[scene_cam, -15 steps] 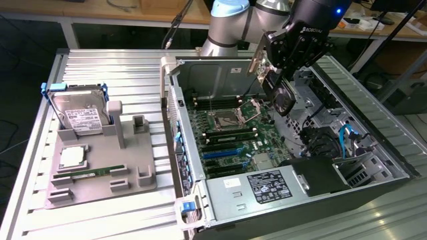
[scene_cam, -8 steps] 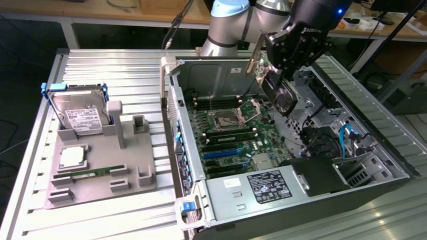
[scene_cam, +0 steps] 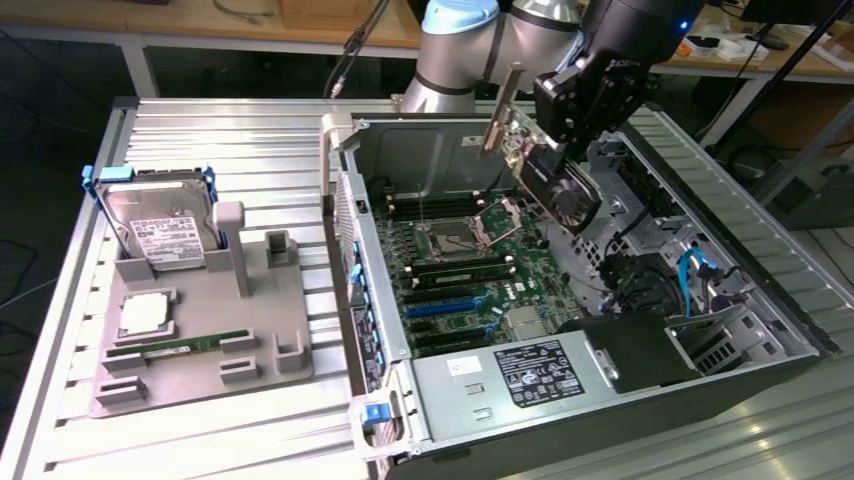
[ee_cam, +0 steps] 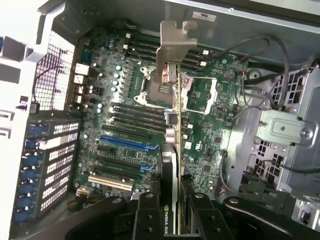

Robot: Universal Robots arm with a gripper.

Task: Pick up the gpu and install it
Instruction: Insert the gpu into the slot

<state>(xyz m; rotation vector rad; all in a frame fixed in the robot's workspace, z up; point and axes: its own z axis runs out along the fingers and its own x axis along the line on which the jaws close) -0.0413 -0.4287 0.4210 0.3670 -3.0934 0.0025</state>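
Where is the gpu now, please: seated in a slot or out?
Out: the claw holds the gpu above the motherboard, not in any slot.

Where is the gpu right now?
The gpu is held in the jaws toward the exterior view's right, hanging edge-down inside the open case, above the motherboard.

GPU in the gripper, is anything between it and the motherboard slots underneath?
Nothing visible. The gripper holds the gpu on edge above the open case, and the expansion slots on the motherboard lie bare below it. The cables lie off to one side.
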